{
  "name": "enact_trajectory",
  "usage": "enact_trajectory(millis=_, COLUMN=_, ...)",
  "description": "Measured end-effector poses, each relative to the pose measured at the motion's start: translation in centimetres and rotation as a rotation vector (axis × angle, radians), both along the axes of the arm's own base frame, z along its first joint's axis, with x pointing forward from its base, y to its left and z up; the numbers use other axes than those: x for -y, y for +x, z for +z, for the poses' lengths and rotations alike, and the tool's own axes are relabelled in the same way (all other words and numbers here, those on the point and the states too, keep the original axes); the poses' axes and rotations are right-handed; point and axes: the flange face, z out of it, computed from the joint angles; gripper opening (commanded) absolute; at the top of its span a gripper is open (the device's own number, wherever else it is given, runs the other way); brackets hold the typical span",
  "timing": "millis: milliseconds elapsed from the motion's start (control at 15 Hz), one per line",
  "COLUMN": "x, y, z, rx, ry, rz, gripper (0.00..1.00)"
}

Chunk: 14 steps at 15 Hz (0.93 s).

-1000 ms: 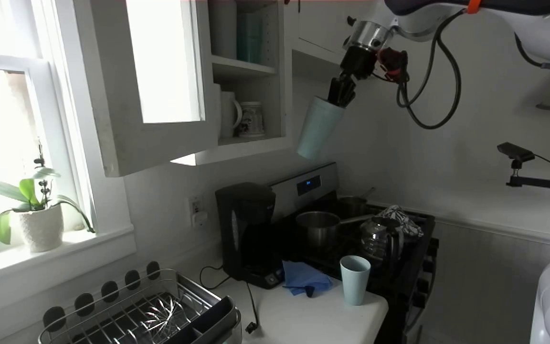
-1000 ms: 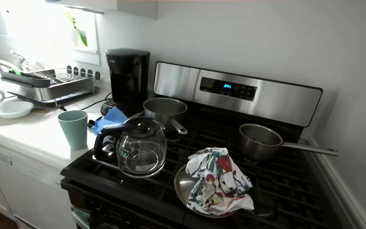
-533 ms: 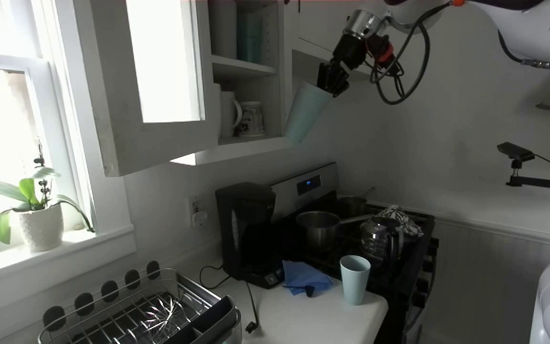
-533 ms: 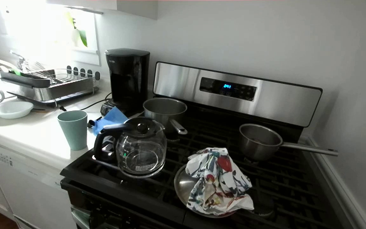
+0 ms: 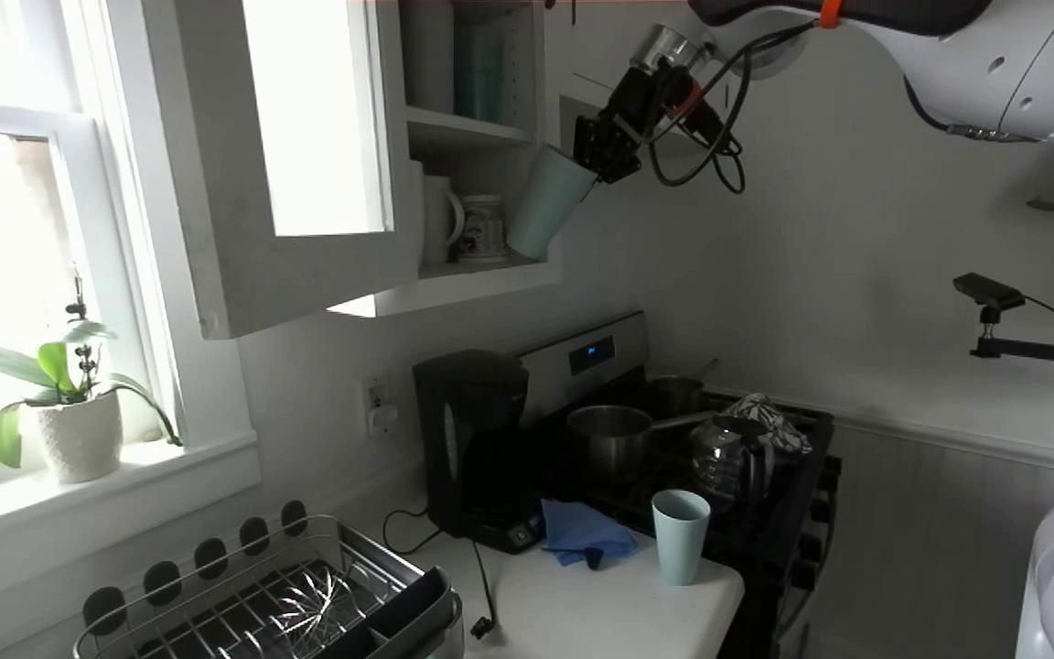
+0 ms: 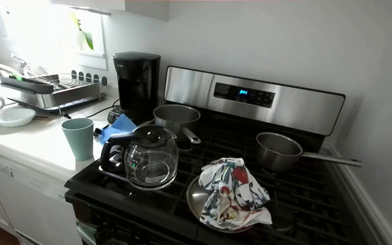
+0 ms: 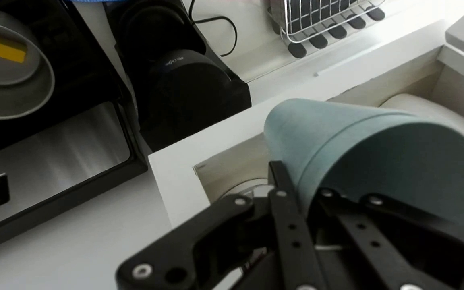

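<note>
My gripper (image 5: 595, 163) is shut on the wall of a pale blue-green cup (image 5: 547, 201), near its rim. In the wrist view one finger (image 7: 281, 177) lies along the outside of the cup (image 7: 316, 121), while the other reaches inside the mouth, its tip hidden. The cup hangs tilted, base pointing down and away from the gripper. In an exterior view it overlaps the right edge of the open cabinet's lower shelf (image 5: 490, 273). That shelf holds a white mug (image 5: 434, 220) and a patterned mug (image 5: 483, 231). Similar cups (image 5: 478, 73) stand on the shelf above.
The cabinet door (image 5: 307, 284) stands open. Another blue-green cup (image 5: 679, 540) is upright on the counter near a blue cloth (image 5: 586, 531) and a black coffee maker (image 5: 467, 439). On the stove are a glass carafe (image 6: 151, 160), pots (image 6: 177, 117) and a patterned cloth (image 6: 233, 197).
In an exterior view, my gripper and the held cup have moved left toward the open cabinet, the cup also rising somewhat. Things on the counter and stove stand as before.
</note>
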Motion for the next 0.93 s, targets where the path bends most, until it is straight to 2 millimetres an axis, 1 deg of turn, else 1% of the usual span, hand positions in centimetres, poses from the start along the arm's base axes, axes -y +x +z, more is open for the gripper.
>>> enact_trajectory(millis=467, x=-1.0, y=2.6, z=-0.8, rx=0.005, ry=0.071, rz=-0.078, gripper=0.02)
enact_trajectory(millis=933, x=-2.0, y=4.4, z=-1.4, rx=-0.027, ry=0.15, rz=-0.149, gripper=0.02)
